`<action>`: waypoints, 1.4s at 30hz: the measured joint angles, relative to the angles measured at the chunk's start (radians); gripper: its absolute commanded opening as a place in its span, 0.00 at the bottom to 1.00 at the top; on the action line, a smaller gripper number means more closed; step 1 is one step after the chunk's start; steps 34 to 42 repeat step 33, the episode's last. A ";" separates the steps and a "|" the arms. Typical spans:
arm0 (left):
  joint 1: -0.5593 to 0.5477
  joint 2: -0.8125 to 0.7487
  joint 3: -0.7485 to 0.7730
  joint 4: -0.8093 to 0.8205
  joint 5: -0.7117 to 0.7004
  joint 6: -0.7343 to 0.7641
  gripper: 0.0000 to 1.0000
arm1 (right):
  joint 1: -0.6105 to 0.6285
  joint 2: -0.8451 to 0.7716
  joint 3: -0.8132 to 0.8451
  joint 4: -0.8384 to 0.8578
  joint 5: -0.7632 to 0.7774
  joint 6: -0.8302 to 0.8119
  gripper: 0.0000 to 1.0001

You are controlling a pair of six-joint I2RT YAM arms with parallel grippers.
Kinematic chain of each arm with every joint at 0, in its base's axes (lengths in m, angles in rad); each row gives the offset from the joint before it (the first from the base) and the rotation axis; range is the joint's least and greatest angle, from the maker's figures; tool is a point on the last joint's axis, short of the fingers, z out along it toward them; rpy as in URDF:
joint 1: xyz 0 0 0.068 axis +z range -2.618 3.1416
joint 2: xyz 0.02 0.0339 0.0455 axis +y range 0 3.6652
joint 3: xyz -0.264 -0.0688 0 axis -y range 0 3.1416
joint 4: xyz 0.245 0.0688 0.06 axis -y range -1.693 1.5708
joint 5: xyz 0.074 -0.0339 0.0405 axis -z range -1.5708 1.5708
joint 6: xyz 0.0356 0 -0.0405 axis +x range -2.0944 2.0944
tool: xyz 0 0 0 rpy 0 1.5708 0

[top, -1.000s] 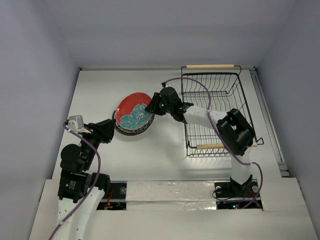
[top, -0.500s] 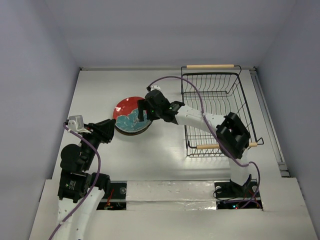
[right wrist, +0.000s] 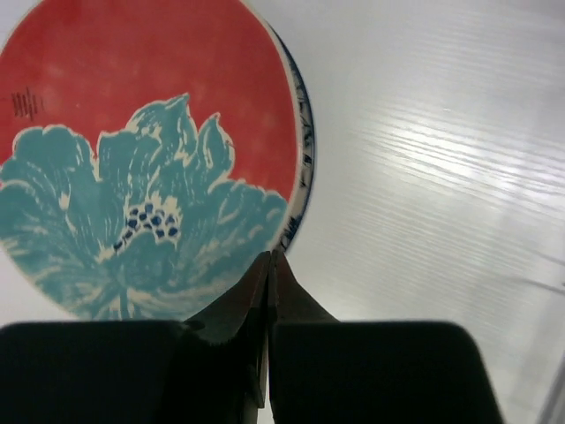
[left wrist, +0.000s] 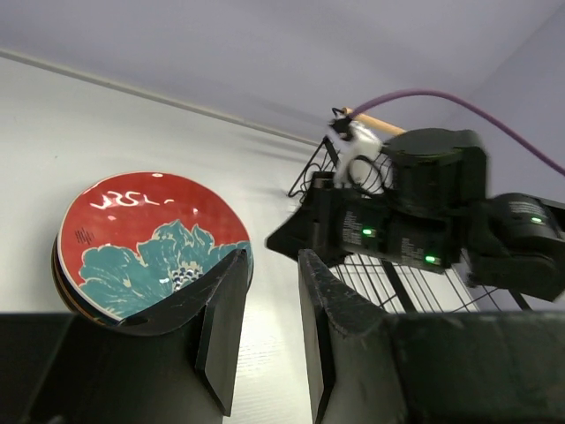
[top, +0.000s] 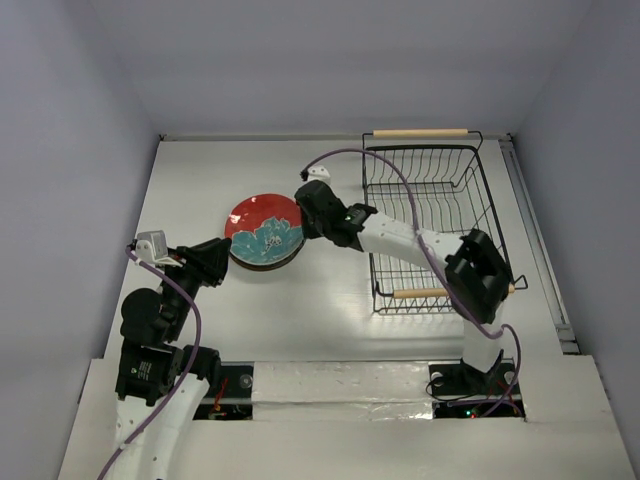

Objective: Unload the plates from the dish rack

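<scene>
Top plate: I see the red plate with teal flower lying flat and face up on a stack of plates on the white table.
Stack: in the right wrist view, a white-blue rim peeks out under the red plate's right edge.
Dish rack: the black wire dish rack, with a wooden bar handle at each end, sits on the right of the table. It is to the right of the stack and not touching it.
Right gripper: the right gripper has its fingers pressed together around nothing. Its tips are over the red plate's rim; I cannot tell whether they touch it.
Left gripper: the left gripper has its jaws partly apart and holds nothing. It sits just beside the stack's near-left edge.
</scene>
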 measured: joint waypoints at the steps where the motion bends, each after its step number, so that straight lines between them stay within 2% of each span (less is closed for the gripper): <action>1: 0.000 0.000 0.000 0.000 0.000 0.000 0.27 | 0.000 -0.035 -0.032 0.010 -0.001 -0.001 0.00; 5: 0.000 0.000 0.000 0.000 0.000 0.000 0.30 | 0.000 -0.241 -0.153 0.072 0.004 -0.012 0.00; 8: 0.000 0.000 0.000 0.000 0.000 0.002 0.41 | 0.000 -0.444 -0.234 0.135 0.023 -0.030 0.00; 11: 0.000 0.000 0.000 0.000 0.003 0.005 0.59 | 0.001 -0.657 -0.319 0.195 0.051 -0.053 0.02; 13: 0.000 0.000 0.000 0.000 0.005 0.007 0.71 | 0.001 -0.811 -0.388 0.238 0.068 -0.068 0.19; 14: 0.000 0.001 0.000 0.000 0.007 0.012 0.74 | 0.000 -0.882 -0.419 0.246 0.077 -0.075 0.30; 15: 0.000 0.002 0.002 0.000 0.009 0.013 0.76 | 0.001 -0.952 -0.449 0.259 0.085 -0.085 0.56; 18: 0.000 0.024 0.027 -0.003 0.013 0.016 0.82 | 0.001 -1.141 -0.520 0.268 0.121 -0.109 0.88; 20: 0.000 0.052 0.071 -0.010 0.017 0.020 0.83 | 0.001 -1.255 -0.551 0.269 0.166 -0.116 0.96; 26: 0.000 0.089 0.249 -0.010 0.012 0.048 0.83 | 0.001 -1.521 -0.616 0.270 0.316 -0.131 0.96; 29: 0.000 0.082 0.298 0.011 -0.003 0.063 0.83 | 0.001 -1.602 -0.646 0.271 0.358 -0.137 0.96; 42: 0.000 0.073 0.302 0.008 -0.021 0.076 0.85 | 0.001 -1.621 -0.667 0.257 0.383 -0.137 0.96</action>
